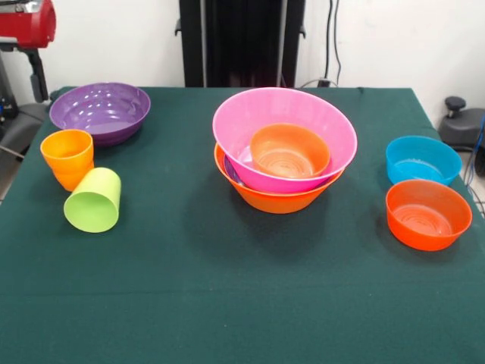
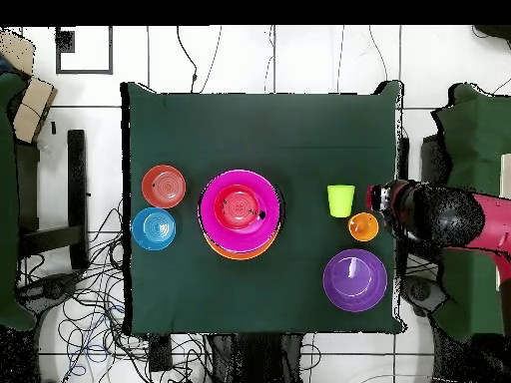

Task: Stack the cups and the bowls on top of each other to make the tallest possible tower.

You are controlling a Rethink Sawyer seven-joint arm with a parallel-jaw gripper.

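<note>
So the tower [image 1: 284, 155] sits mid-table: yellow-orange bowl [image 1: 276, 199] at the bottom, a sliver of purple bowl [image 1: 232, 171] peeking out, pink bowl [image 1: 284, 114] tilted on top with a small red-orange bowl [image 1: 290, 151] inside it. Blue bowl [image 1: 422, 159] and another red-orange bowl [image 1: 428, 214] are off to one side, touching. On the other side: orange cup [image 1: 68, 158] upright, lime green cup [image 1: 94, 199] tipped over against it, and a second purple bowl [image 1: 100, 112] behind them. The arm [image 2: 449, 217] reaches in sideways at the table [image 1: 227, 303] edge, beside the orange cup. Its pincer is apart.

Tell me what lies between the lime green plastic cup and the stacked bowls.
Nothing: only bare dark green tablecloth separates the lime green plastic cup from the nested pile of pink and orange bowls, which shows in both the front and overhead views.
</note>
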